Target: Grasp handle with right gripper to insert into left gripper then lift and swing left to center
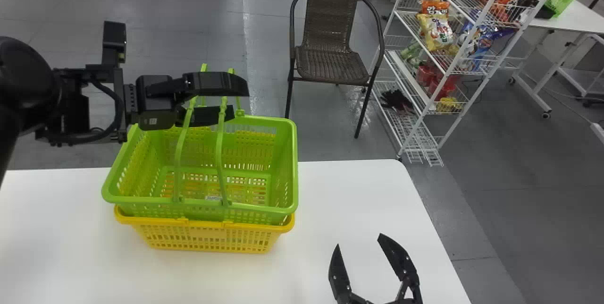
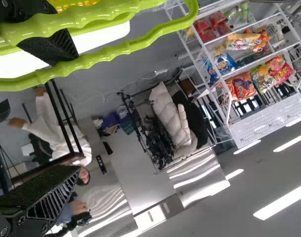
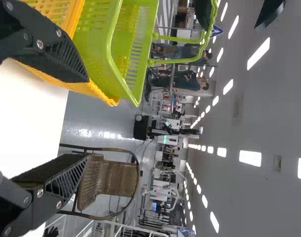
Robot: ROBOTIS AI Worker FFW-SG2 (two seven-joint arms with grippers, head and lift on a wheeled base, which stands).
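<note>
Our right tool is wide and empty; our left tool, also wide, hangs by the upright handles of the green basket, nested in the yellow basket on the tabletop. We judge the left tool's grasp, lift and swing all remain.

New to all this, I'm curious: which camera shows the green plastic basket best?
The head view, showing nearly the whole green basket, inside included. The left wrist view shows its handles close up; the right, one end and handles.
</note>
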